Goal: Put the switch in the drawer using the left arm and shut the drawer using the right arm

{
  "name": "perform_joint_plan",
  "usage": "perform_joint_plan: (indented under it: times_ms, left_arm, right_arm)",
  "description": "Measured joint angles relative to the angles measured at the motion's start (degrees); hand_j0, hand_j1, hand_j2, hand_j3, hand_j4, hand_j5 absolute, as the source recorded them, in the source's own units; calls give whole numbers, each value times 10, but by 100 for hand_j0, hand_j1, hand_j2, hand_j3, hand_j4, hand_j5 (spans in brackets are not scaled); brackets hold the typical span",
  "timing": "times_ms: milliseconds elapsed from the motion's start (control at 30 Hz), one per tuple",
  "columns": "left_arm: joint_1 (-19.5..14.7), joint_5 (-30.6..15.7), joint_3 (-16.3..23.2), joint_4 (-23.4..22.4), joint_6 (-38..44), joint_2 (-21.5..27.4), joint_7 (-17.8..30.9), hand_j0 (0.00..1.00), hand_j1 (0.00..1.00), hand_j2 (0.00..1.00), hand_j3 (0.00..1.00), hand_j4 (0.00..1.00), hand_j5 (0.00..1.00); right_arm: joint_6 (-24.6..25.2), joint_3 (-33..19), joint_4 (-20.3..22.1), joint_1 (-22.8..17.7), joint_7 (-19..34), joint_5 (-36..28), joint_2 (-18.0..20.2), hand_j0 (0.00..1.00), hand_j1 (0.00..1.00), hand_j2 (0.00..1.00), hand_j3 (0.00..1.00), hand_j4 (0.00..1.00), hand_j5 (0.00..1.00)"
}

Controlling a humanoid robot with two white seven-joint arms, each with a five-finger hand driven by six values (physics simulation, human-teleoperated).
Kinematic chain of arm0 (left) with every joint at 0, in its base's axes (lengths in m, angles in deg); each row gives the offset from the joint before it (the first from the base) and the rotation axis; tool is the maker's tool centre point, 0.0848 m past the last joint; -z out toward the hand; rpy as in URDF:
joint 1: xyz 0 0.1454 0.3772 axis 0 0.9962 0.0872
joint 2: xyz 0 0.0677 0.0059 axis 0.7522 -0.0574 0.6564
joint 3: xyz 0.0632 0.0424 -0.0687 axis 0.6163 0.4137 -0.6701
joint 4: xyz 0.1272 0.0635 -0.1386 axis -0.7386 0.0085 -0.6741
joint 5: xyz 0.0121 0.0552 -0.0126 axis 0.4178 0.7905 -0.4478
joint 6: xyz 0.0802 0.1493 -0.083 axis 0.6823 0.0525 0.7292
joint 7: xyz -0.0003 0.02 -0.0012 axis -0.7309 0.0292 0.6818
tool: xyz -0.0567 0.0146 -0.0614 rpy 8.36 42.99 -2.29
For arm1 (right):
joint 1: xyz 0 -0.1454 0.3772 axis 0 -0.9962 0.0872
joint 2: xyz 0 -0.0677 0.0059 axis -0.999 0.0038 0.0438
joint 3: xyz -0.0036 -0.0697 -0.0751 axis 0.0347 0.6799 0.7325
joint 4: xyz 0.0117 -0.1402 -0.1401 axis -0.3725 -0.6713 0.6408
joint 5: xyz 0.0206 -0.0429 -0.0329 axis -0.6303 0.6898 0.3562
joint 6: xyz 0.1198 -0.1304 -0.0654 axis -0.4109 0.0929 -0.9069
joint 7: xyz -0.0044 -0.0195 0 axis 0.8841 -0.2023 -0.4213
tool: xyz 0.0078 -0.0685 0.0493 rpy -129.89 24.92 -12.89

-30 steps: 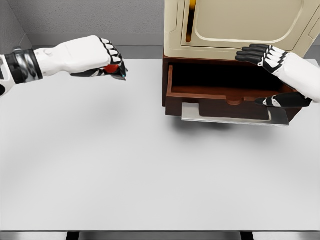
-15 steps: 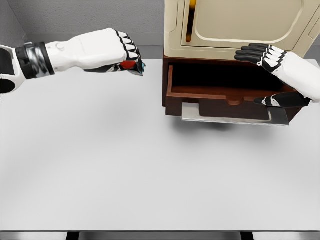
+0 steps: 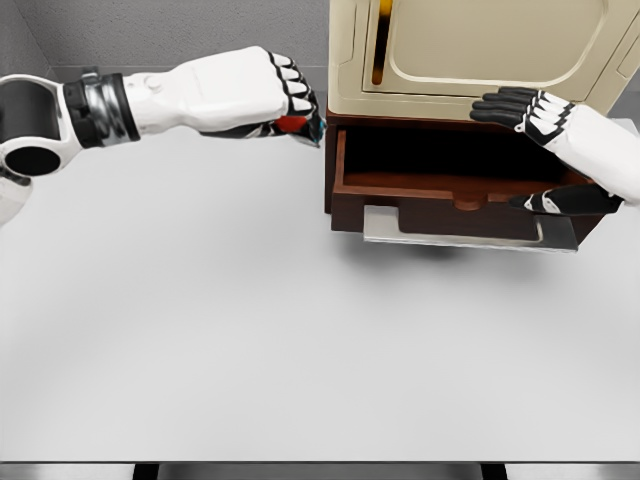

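Switch (image 3: 296, 124) mostly hidden inside left hand (image 3: 255, 92): only red patch and dark, teal-tipped end show beside cabinet (image 3: 470, 50). Shape of switch cannot tell. Cabinet cut off by top edge. Drawer (image 3: 455, 190) interior in deep shadow, contents cannot tell. Right hand (image 3: 560, 150): forearm cut off by right edge, palm hides drawer's right corner. Left arm runs off left edge.

White arms, black wrist bands, black-and-white fingered left robot hand (image 3: 255, 92).
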Motion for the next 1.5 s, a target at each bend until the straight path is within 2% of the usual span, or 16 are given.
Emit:
perform_joint_plan:
  times_ms: [1500]
  left_arm:
    - [-25, 7, 24, -4, 0, -119, 8, 53, 53, 53, 53, 53, 53]
  right_arm:
    - [0, 0, 0, 0, 0, 0, -1, 100, 100, 100, 100, 100, 100]
